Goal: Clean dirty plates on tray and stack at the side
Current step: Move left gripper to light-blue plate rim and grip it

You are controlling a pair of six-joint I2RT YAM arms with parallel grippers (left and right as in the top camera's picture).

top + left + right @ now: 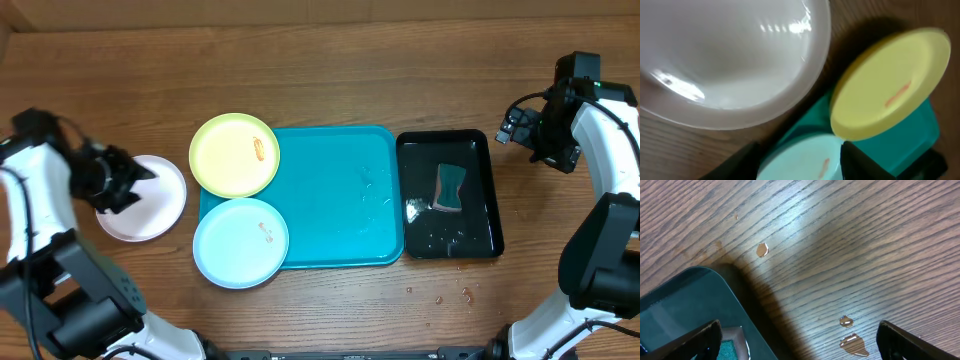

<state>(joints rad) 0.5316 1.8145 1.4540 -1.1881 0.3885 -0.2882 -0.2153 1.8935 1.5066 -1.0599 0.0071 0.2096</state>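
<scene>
White plate sits clean on worktop by our left fingers, open & empty, as are right fingers; next, we reckon: sponge to smeared light-blue plate.

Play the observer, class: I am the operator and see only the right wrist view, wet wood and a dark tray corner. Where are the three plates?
Observer: The round lime green plastic plate and the round light blue plastic plate both overlap the left edge of the large turquoise rectangular plastic tray.
Operator: And the third?
Observer: The round white plastic plate lies on the wooden table, left of that tray. The left gripper is above its left edge, its fingers apart and holding nothing.
Operator: Which ones look dirty?
Observer: Orange-red smears show on the green and blue plates. I see none on the white one.
</scene>
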